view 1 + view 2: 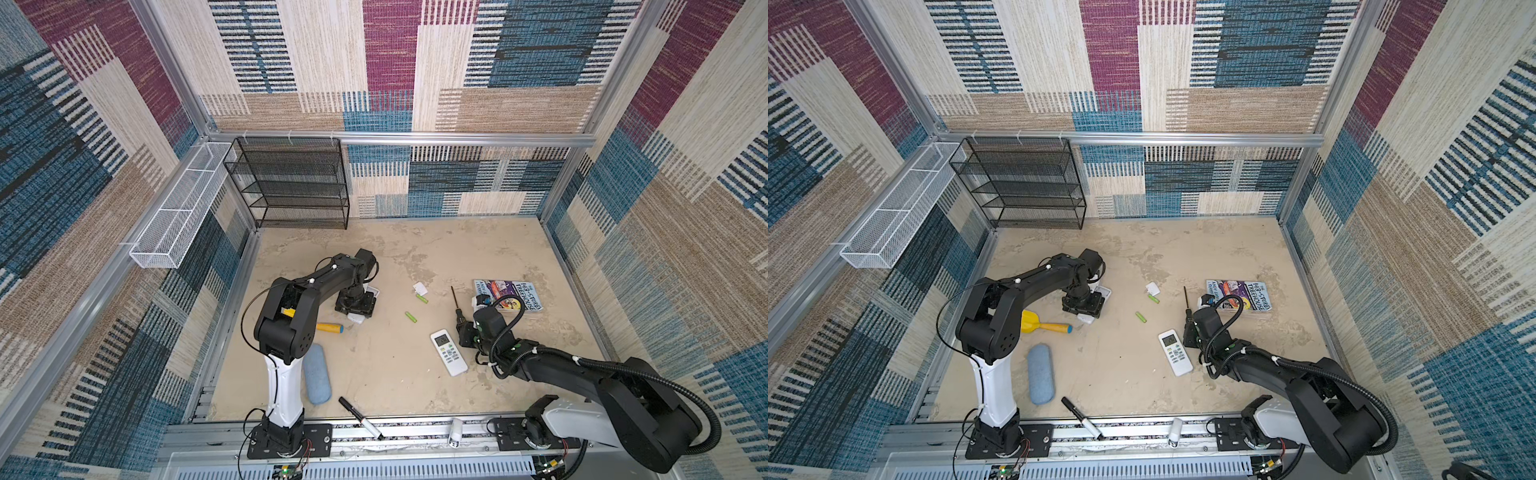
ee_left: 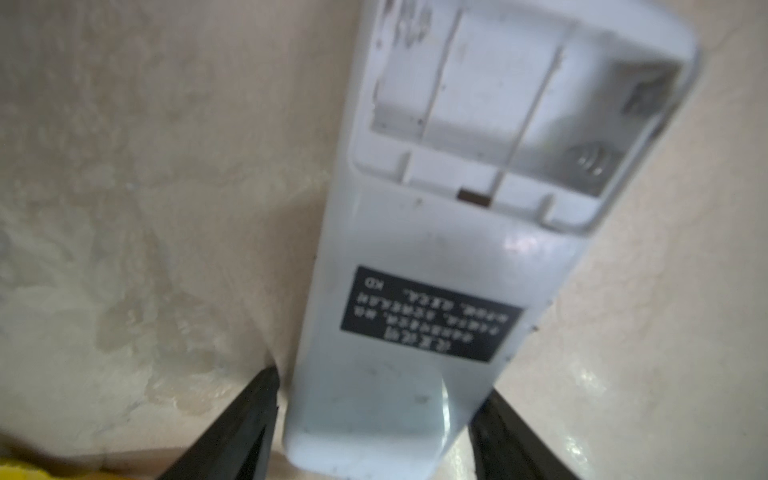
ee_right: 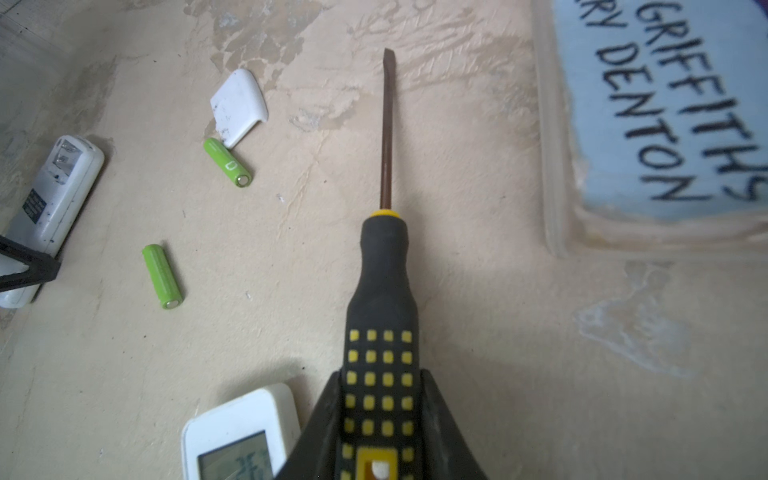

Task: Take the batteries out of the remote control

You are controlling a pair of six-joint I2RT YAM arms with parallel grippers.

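The face-down remote shows an empty compartment, so the left gripper should rise straight up without dragging it. Its jaws stand wide on both sides of this remote and seem not to press it. The right gripper is clamped on the screwdriver. A green battery and a second green battery lie loose between the arms. Yellow ones I cannot see.

Batteries lay on counter between left remote and screwdriver at right; cover behind, second remote before.
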